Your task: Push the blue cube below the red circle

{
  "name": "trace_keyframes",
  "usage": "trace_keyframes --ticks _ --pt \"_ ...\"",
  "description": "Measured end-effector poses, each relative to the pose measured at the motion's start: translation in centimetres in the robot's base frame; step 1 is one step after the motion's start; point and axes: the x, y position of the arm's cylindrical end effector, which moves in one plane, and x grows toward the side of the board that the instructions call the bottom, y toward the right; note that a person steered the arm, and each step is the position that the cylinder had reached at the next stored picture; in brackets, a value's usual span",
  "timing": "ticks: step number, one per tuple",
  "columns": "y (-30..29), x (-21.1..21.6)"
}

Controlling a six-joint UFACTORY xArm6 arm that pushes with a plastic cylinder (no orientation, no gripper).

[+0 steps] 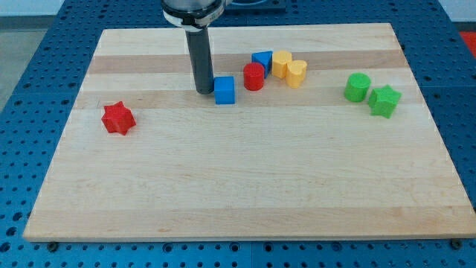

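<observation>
On the wooden board (245,186), my tip (204,91) sits just left of the blue cube (224,90).

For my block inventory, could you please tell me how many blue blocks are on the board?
2. The blue cube sits just right of my tip; another blue block lies behind the red circle, partly hidden by it. None seem concealed.

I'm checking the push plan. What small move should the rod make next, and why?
Probably slide my tip toward the view's right, nudging the blue cube along. The tip sits just left of the cube, which lies lower-left of the red circle, not yet below it.
</observation>
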Motion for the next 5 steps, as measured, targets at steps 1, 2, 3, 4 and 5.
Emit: trace_keyframes --ticks 1,2,3,4,5 --pt "0.0 -0.6" --pt "0.2 -0.2" --pt "1.6 0.3" --pt "2.3 0.4" --pt "2.3 0.5"
